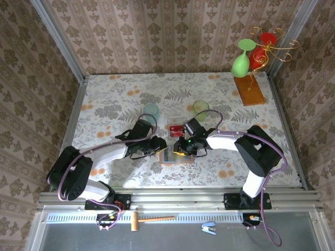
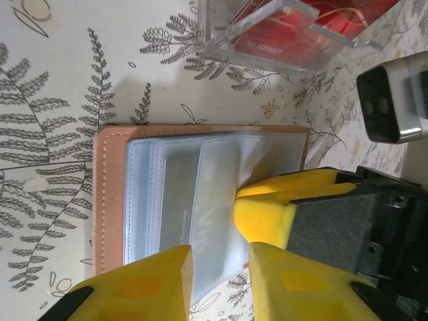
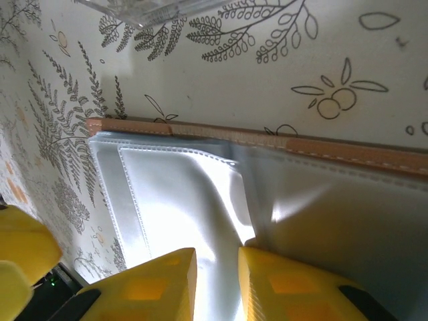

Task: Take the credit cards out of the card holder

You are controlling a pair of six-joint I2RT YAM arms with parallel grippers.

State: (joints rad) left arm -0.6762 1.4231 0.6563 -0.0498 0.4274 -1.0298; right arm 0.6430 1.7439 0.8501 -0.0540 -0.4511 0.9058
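Slippage: only right tool [image 3: 216, 281] is at card holder [image 2: 107, 200] sleeves, grip impossible to tell; tugging may drag it.

The small, flat, tan-brown leather card holder [image 2: 110, 200] has a matt, finely grained skin with pale stitching along its edge. Its grey-blue plastic pockets [image 2: 170, 200] are smooth, glossy and creased, and they throw white glare in the right wrist view. The red credit cards [image 2: 348, 13] look like shiny plastic, and they lie in a clear, hard, glassy plastic box [image 2: 267, 60]. The yellow fingers [image 2: 140, 291] of the left gripper [image 2: 221, 274] look matt, like moulded plastic or rubber. The fern-printed table cover [image 2: 53, 80] is matt and smooth. The orange-brown stand base [image 1: 249, 90] looks like varnished wood.
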